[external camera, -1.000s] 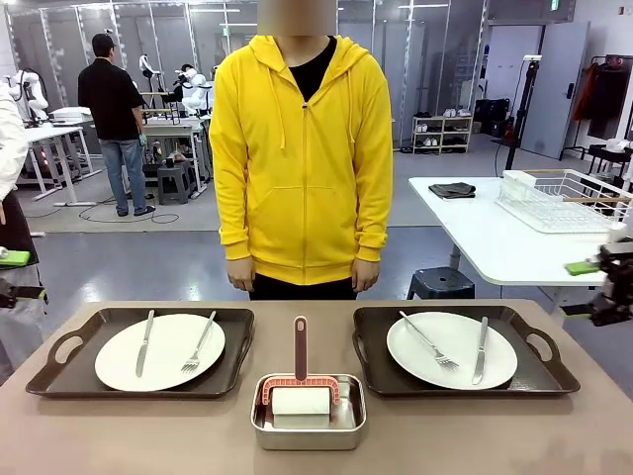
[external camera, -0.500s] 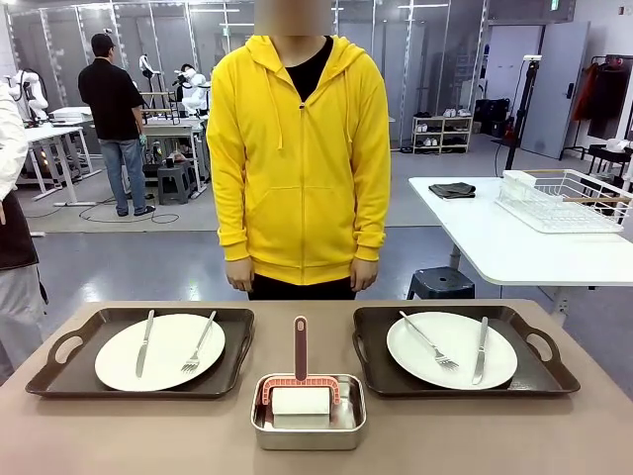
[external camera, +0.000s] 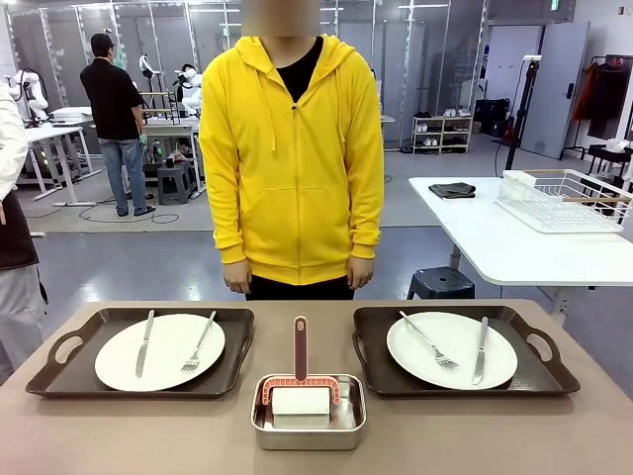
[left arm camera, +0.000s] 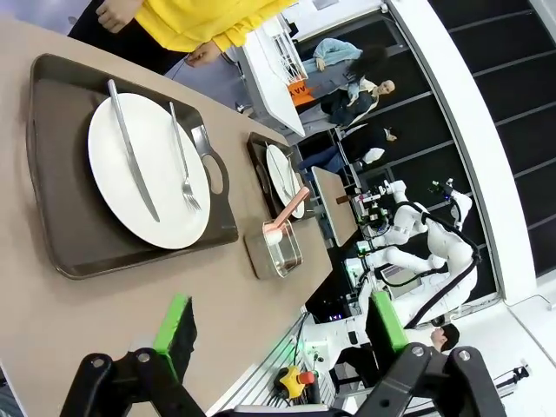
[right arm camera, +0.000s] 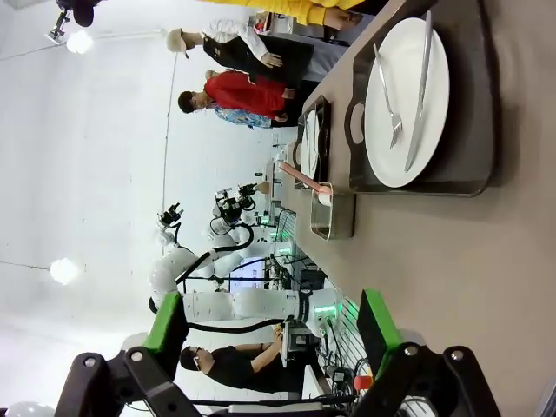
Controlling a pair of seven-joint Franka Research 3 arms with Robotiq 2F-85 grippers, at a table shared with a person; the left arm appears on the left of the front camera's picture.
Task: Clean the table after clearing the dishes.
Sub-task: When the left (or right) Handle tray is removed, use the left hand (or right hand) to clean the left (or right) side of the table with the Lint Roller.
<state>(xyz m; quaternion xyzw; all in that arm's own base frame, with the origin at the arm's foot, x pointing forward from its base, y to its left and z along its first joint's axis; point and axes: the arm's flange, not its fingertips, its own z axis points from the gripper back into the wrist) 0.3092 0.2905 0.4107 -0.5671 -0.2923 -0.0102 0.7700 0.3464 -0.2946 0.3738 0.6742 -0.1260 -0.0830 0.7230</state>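
L wrist: left gripper [left arm camera: 280,323] jaws wide, empty; R wrist: right gripper [right arm camera: 272,332] same. Front: person [external camera: 292,158] behind table [external camera: 148,435], nudged pic-left vs 1 s ago; dishes [external camera: 168,358] unmoved.

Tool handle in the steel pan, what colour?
Dusty red handle, sticking out over the steel pan; front view shows it best.

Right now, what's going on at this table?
Nothing is being handled. The left plate and right plate sit on brown trays on the table, not yet cleared. Between them, at the near edge, a steel pan holds a red-handled cleaning tool. A person in a yellow hoodie stands at the far side, arms down. The left gripper and right gripper are open and hold nothing.
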